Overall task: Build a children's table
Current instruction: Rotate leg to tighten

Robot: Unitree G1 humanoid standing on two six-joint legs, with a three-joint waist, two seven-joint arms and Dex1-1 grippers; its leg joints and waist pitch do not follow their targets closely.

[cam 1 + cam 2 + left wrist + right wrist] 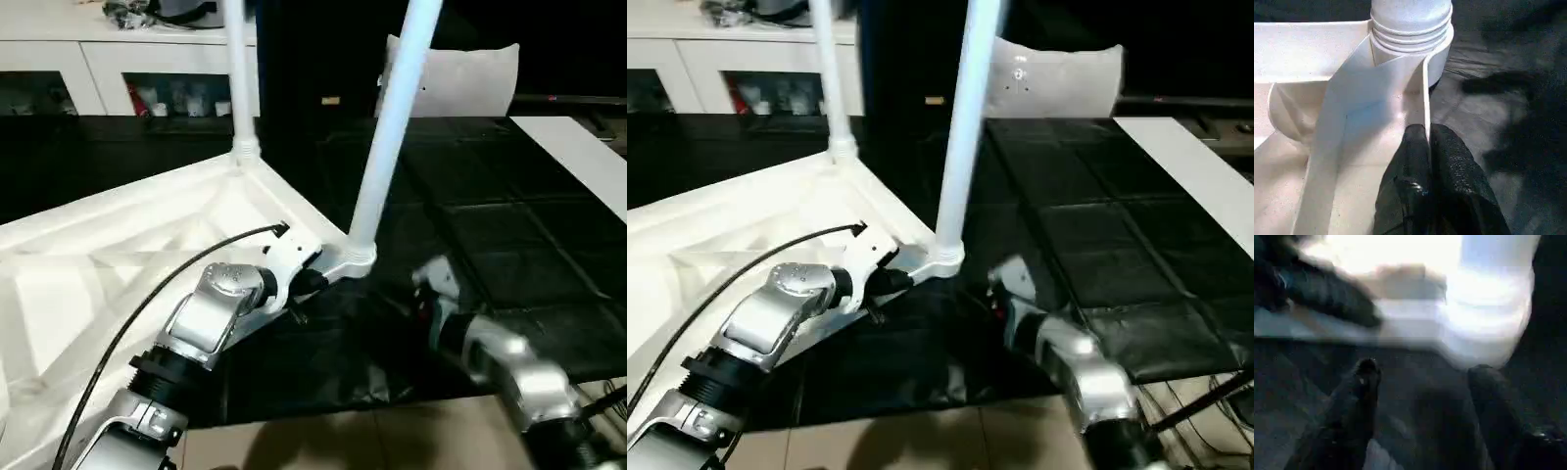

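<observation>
The children's table (127,245), all white, is shown inverted on black matting (490,225), ribbed underside up, with two tapered legs (392,127) standing in rounded corner sockets. White cabinets (108,73) and a white pillow (460,78) are seen behind. The left claw (1426,133) is clamped on the table's rim beside the near socket; the right claw (1422,369) is held open nearby, empty.

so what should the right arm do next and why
Probably take hold at the near leg's corner, to help turn the table. The table top lies upside down with two legs standing in its sockets. The left pincer is shut on the rim by the near leg, steadying it, while the right pincer is open, holding nothing.
</observation>
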